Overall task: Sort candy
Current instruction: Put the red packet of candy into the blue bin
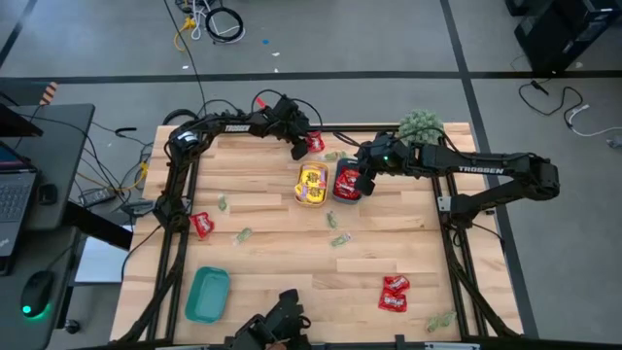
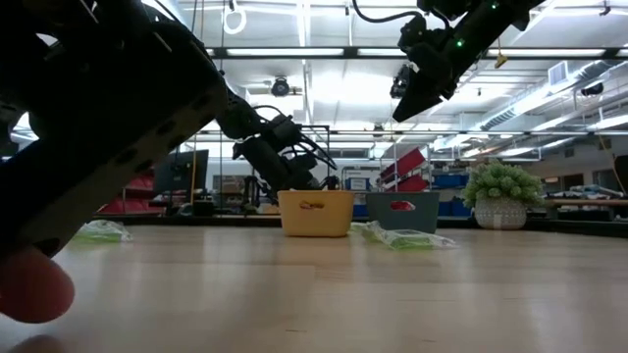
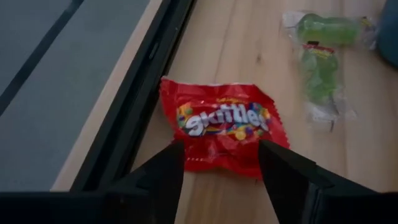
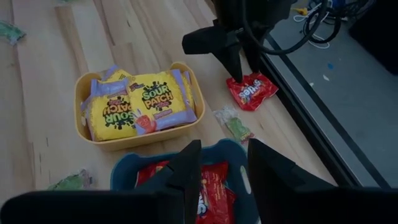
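A red packet (image 3: 224, 132) lying by the edge of the counter (image 3: 217, 199) is showing the brand "Skittles" in white letters, read plainly in the left wrist view; in the right wrist view the same packet is showing that lettering only partly. Two yellow packets (image 4: 138, 102) sitting in the yellow tray (image 4: 134, 138) are each reading "SOUR PATCH" in dark letters. The right arm (image 1: 481, 169) is carrying the word "TROSSEN" in white along its forearm, seen from above.

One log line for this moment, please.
left end effector: open, over red packet | right end effector: above blue tray
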